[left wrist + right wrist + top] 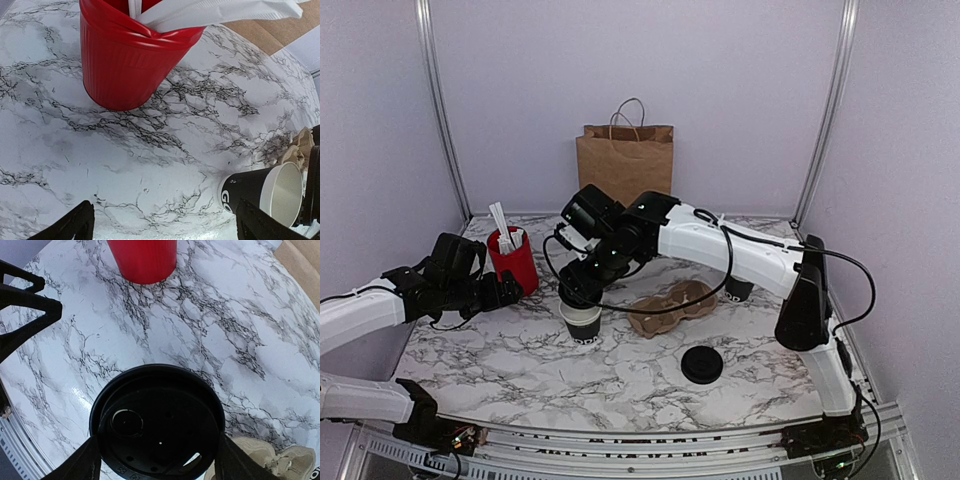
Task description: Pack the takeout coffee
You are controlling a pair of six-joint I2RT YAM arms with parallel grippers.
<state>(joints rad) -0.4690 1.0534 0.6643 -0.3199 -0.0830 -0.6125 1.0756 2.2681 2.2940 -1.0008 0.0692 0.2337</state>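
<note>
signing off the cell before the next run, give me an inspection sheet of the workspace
surface: marble-pattern table, no spill seen
job's things: white-lettered black cup upright, partly hidden behind the right arm
clutter: red holder with white sticks; open cup; cardboard carrier; loose lid
grippers: left gripper open, empty; right gripper part open around held lid above the open cup
cables: black cable loops under the right arm
surroundings: paper bag upright at the back; plain walls
</note>
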